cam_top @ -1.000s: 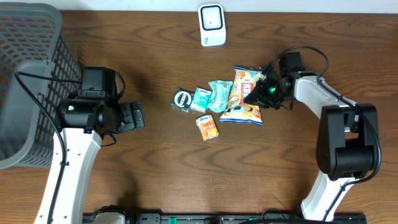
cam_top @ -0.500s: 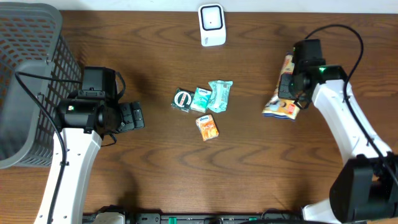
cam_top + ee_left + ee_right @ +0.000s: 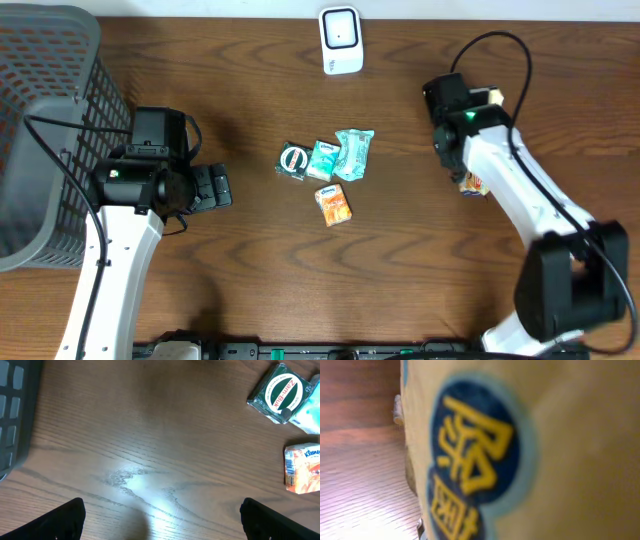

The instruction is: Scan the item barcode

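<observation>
Gripping the yellow snack bag [image 3: 530,450] tight, apparently off the table [image 3: 250,270], right gripper [image 3: 452,130] hovers right of the white scanner [image 3: 340,40]: pickup looks done, barcode not yet presented to it; left gripper [image 3: 161,522] idles wide open beside the basket [image 3: 40,100].

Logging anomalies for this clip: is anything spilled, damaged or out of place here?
Nothing stands out. The snack bag is clamped in the right gripper, mostly hidden under the arm; the small packets lie in a loose cluster, none visibly torn or spilled.
</observation>
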`<state>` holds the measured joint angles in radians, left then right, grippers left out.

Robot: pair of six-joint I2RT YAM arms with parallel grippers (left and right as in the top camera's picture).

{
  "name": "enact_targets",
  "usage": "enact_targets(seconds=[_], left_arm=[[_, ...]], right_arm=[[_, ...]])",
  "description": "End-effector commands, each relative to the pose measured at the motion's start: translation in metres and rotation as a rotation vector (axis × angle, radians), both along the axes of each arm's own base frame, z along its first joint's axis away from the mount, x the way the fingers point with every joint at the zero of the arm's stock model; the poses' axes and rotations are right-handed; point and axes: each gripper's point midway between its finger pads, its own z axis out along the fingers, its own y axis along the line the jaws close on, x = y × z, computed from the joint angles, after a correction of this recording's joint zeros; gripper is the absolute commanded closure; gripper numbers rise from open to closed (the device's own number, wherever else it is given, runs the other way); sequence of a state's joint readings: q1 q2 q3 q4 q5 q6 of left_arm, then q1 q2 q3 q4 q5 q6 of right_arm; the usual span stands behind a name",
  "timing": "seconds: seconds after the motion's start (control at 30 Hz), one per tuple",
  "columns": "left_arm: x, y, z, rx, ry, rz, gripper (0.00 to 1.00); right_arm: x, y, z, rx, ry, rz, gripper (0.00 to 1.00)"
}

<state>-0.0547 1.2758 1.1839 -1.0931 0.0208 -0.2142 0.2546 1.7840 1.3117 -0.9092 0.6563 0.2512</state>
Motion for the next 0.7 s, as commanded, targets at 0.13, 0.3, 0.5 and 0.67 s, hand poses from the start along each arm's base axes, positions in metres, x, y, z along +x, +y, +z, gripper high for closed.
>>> enact_targets(seconds=[0.13, 0.3, 0.5, 0.67], left_arm=[[-0.001, 0.0, -0.003, 0.001, 0.01, 0.014, 0.02], [-0.001, 0.0, -0.003, 0.001, 0.01, 0.014, 0.02], [-0.001, 0.0, -0.003, 0.001, 0.01, 0.013, 0.02], [-0.001, 0.0, -0.003, 0.001, 0.01, 0.014, 0.02]], right_arm=[[-0.001, 0.016, -0.039, -0.007, 0.116, 0.047, 0.97], [-0.003, 0.074, -0.049, 0.163, 0.135, 0.154, 0.86], [0.0, 0.155, -0.039, 0.45, 0.144, 0.29, 0.66], [0.016, 0.171, 0.0, 0.514, 0.101, 0.316, 0.01]])
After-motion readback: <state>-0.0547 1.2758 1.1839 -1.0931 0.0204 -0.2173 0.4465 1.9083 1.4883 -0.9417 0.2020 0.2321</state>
